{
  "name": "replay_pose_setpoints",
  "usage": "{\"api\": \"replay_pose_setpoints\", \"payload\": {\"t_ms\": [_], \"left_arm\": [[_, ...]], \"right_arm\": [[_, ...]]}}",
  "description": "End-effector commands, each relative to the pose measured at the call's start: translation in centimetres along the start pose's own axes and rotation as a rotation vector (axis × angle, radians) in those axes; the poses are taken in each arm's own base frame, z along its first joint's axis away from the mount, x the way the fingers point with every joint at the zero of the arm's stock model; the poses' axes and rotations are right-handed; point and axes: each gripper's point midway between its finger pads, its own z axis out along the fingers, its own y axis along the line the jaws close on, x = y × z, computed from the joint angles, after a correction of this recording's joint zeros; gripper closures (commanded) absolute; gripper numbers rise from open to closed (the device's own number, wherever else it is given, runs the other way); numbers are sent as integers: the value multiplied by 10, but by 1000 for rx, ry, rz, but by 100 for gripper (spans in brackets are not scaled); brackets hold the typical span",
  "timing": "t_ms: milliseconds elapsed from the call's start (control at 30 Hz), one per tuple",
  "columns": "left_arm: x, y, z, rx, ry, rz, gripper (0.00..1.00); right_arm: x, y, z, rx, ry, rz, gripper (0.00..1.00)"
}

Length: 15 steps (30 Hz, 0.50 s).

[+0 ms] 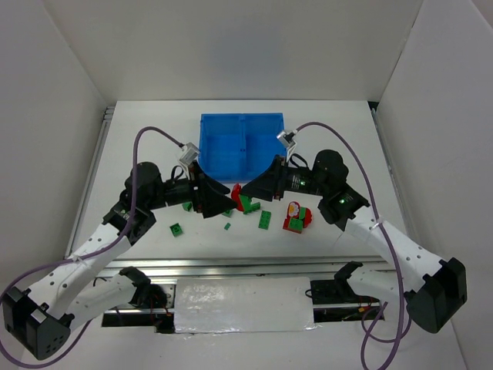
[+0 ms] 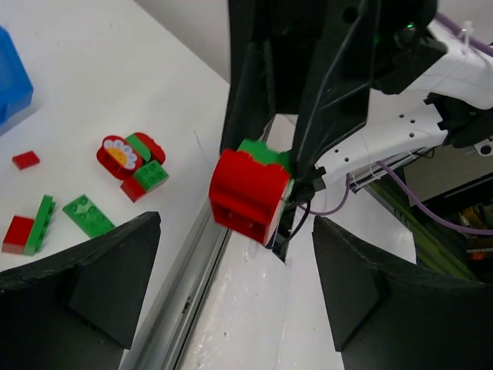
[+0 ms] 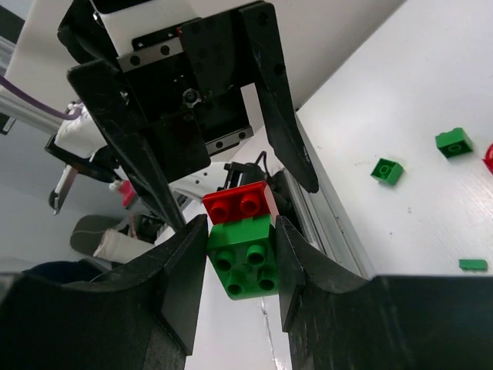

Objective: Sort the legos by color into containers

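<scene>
From above, the left gripper [image 1: 222, 202] and right gripper [image 1: 243, 191] cover their own fingertips and parts of the near rim of the tray [image 1: 243, 117]. In the left wrist view only a blue corner of the tray [image 2: 11, 81] shows at the edge, and the red half of the joined brick pair [image 2: 250, 193] hides most of its green half. The right wrist view's edge cuts off a red piece [image 3: 488, 158], too little to name.

The left gripper [image 2: 235, 231] has its two black fingers [image 2: 85, 277] wide apart at the bottom. Between them, the right gripper [image 2: 269, 166] pinches a red and green brick [image 2: 245, 196]. On the table [image 2: 123, 69] to the left lie a red curved piece [image 2: 117, 156], a green plate [image 2: 87, 214] and a tiny red plate [image 2: 25, 159]. A corner of the blue tray [image 2: 11, 85] peeks in.
</scene>
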Motion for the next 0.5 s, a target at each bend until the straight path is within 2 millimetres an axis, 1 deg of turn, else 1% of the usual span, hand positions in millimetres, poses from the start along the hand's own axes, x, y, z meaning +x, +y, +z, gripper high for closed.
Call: {"api": "replay_pose_setpoints", "payload": {"t_ms": [0, 33, 100, 133, 167, 200, 233, 267, 300, 333, 367, 400, 433, 467], "left_arm": [[-17, -24, 1, 104, -62, 66, 8], [-17, -25, 2, 109, -60, 70, 9], [-19, -26, 1, 112, -65, 80, 13], [-19, -27, 1, 114, -63, 80, 17], [-19, -27, 2, 115, -62, 82, 20], [-18, -27, 2, 117, -60, 84, 25], [-17, -28, 2, 127, -54, 84, 36], [-17, -28, 3, 130, -52, 84, 42], [-15, -28, 3, 134, -47, 85, 51], [-14, -29, 3, 144, -40, 86, 70], [-15, -31, 2, 148, -43, 91, 85], [-15, -31, 2, 146, -41, 94, 97], [-15, -31, 1, 144, -41, 97, 100], [-17, -34, 0, 145, -48, 105, 100]], "right_arm": [[-6, 23, 5, -104, -21, -40, 100], [-6, 22, 7, -103, -22, -39, 100], [-6, 28, 8, -119, -16, -40, 100], [-4, 29, 9, -131, -8, -38, 100], [-6, 33, 10, -156, -17, -50, 100], [-5, 37, 11, -173, -15, -46, 100], [-5, 38, 12, -181, -15, -40, 100], [-5, 39, 13, -184, -13, -41, 100], [-4, 40, 14, -188, -8, -38, 100], [-3, 39, 16, -191, 0, -32, 100], [-1, 43, 15, -216, 12, -44, 100], [2, 44, 15, -231, 22, -48, 92], [2, 43, 14, -238, 21, -52, 77], [5, 44, 13, -253, 19, -63, 52]]}}
